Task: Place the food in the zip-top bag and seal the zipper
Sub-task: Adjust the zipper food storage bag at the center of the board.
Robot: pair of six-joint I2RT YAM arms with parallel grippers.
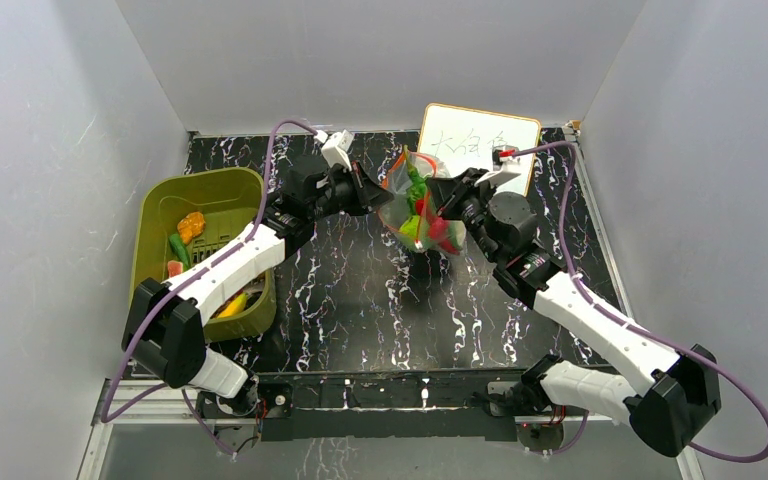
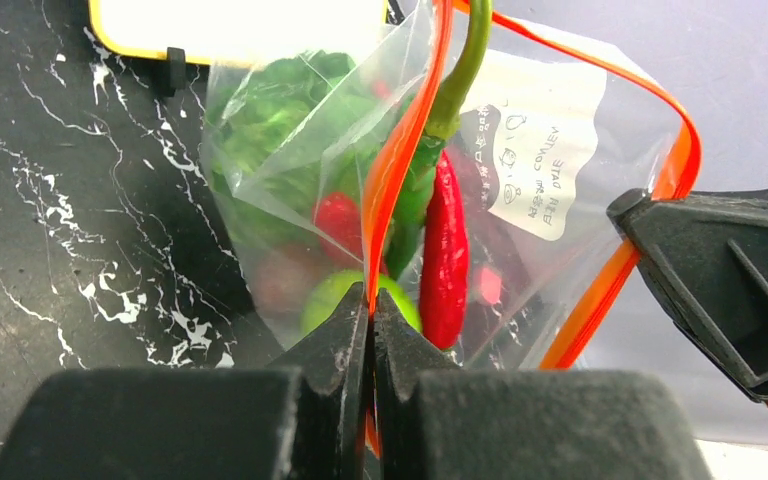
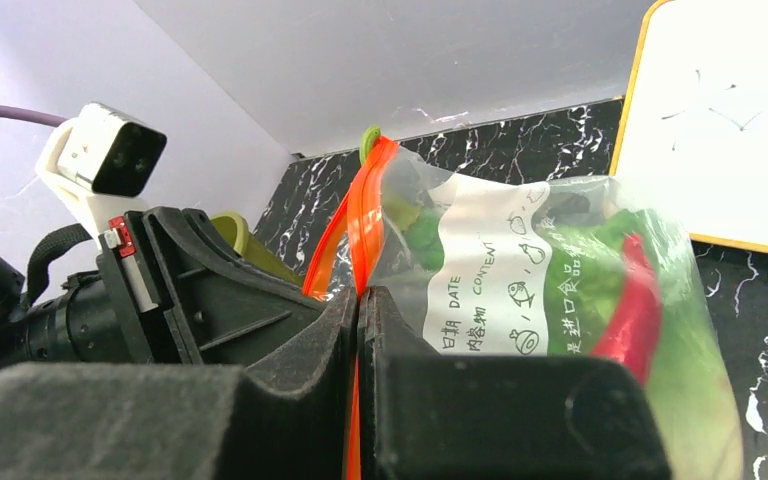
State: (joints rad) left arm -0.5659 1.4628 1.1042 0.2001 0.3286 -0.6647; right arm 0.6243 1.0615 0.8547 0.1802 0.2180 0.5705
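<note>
Clear plastic zip-top bag held up between both arms, near the whiteboard. Left gripper pinched tight on the red-orange zipper; right gripper pinched tight on the same strip, opposite end. Mouth gaping between them. Inside: red chili, leafy greens, green stem poking out. More food in olive-green basket, left.

Setting: robot lab test cell. Plain grey panels close off left, back and right of frame. Black marbled tabletop; left arm and right arm bolted to a rail at bottom centre. Whiteboard upper right of centre; basket of toy food at left.
</note>
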